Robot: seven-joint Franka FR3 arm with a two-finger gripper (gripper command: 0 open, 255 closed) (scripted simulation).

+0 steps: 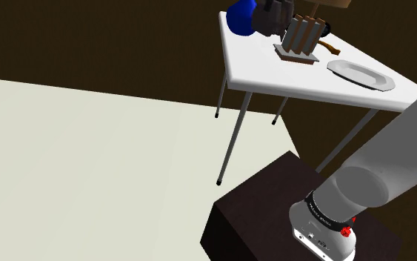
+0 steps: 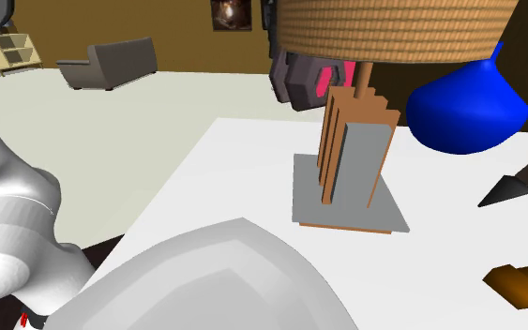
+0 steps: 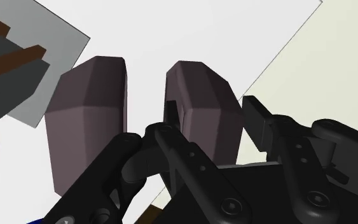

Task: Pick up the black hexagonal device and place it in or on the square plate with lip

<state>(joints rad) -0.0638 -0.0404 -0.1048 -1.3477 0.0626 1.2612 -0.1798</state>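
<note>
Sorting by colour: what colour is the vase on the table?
The vase is bright blue; clearest in the second exterior view.

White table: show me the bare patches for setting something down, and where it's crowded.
Free: the table corner at the shoulder view's upper middle, bordered by the brown rack on its grey base and the plate. Crowded: the far end, where blue vase, dark device and rack bunch together.
</note>
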